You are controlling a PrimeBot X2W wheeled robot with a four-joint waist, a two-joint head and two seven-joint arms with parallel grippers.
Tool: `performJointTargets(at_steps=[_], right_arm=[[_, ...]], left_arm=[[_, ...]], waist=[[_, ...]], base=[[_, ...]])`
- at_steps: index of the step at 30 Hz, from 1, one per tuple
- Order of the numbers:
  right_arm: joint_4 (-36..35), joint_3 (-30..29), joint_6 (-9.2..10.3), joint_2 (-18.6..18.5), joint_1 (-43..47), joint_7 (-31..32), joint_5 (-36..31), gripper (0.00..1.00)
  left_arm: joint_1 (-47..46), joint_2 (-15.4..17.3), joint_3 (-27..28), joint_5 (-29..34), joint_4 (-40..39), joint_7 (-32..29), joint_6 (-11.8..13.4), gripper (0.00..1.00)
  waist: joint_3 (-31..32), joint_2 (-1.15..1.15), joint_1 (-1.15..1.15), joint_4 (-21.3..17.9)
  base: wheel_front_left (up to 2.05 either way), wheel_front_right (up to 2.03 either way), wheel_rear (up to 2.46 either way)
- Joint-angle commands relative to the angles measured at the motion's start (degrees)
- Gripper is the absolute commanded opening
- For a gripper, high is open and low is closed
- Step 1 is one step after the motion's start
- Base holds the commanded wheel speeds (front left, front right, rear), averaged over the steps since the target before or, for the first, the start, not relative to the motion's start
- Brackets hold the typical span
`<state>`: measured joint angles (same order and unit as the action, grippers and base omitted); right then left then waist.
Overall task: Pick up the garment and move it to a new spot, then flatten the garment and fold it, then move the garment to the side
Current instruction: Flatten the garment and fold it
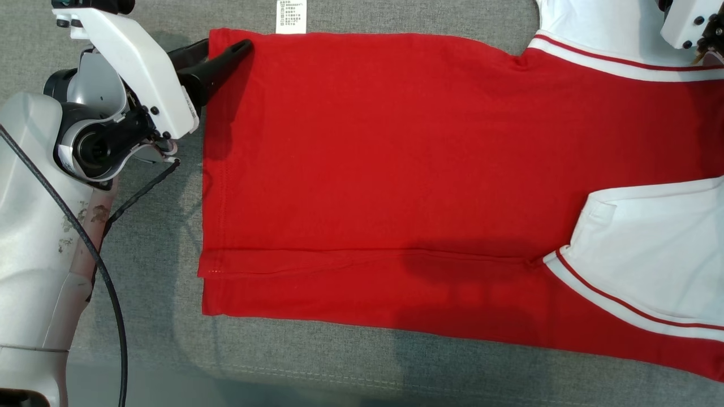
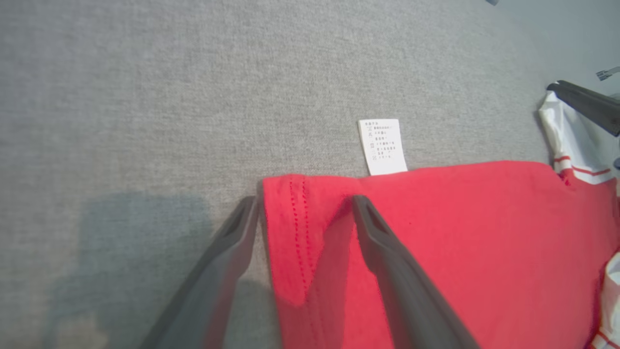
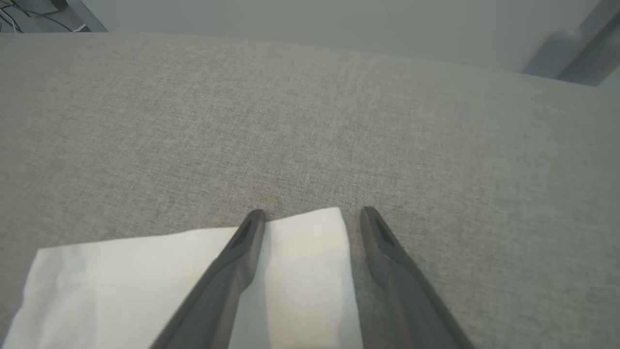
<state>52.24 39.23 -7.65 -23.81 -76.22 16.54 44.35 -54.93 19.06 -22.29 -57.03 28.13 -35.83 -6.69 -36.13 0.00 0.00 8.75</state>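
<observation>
Fold step seemed in hand. Garment [image 1: 367, 169] lay flat. Hem corner [image 2: 286, 198] sat between fingers of left end effector [image 2: 304, 201], spread wide. White sleeve [image 3: 300, 252] sat between fingers of right end effector [image 3: 312, 213], also wide, holding nothing. Next probably: pinch both edges, lift evenly.

A tabletop [image 1: 350, 362] covered in grey woven cloth stretched across the scene, its weave fine and even. Near the front edge a line of pale stitching [image 1: 294, 372] ran along the cloth. From the left wrist view the same grey cloth [image 2: 145, 97] carried a soft, darker shadow [image 2: 135, 232] low on the left. From the right wrist view the cloth [image 3: 310, 121] reached back to a plain pale wall [image 3: 310, 19]. Dark cables [image 3: 19, 17] sat in the far upper left corner, and a grey metal frame [image 3: 576, 63] slanted across the upper right.
</observation>
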Motion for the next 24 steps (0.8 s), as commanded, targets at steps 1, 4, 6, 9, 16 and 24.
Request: performJointTargets(at_steps=[1, 4, 6, 9, 16, 24], right_arm=[[-0.1, 1.1, 0.16, 0.6, 1.0, 0.5, 0.6, 1.0], [0.5, 2.4, 0.16, 0.4, 0.6, 0.6, 1.4, 0.54], [0.9, 2.9, 0.16, 0.4, 0.4, 0.8, 2.1, 0.0], [0.8, 3.8, 0.16, -0.3, 0.1, 1.4, 3.3, 0.0], [-4.1, 3.5, 0.16, -2.8, -0.9, 1.7, 9.3, 0.0], [-15.4, 4.5, 0.16, -10.0, 1.3, 5.0, 16.7, 0.0]], left_arm=[[-1.2, 2.2, 0.8, -0.2, -0.8, -0.7, -0.5, 0.39], [-1.4, 2.0, 0.4, -0.7, -0.5, -0.2, -0.6, 0.0], [-1.6, 2.0, 0.3, -1.0, -0.4, 0.2, -0.7, 0.0], [-1.9, 2.2, 0.1, -1.2, -0.1, 0.7, -0.7, 0.0], [-2.3, 3.7, 0.2, -2.7, -0.3, 0.7, -0.8, 0.0], [-1.4, 5.6, 1.3, -5.2, -1.7, 0.3, -0.8, 0.0]], waist=[[0.0, 0.0, 0.0, 0.1], [0.0, 0.0, 0.0, 0.1], [0.1, 0.0, 0.0, 0.0], [0.4, 0.0, 0.0, -0.2], [1.5, 0.0, 0.0, -1.1], [2.8, 0.0, 0.0, -2.3]], base=[[0.0, 0.0, 0.0], [0.0, 0.0, 0.0], [0.0, 0.0, 0.0], [0.0, 0.0, 0.0], [0.0, 0.0, 0.0], [0.0, 0.0, 0.0]])
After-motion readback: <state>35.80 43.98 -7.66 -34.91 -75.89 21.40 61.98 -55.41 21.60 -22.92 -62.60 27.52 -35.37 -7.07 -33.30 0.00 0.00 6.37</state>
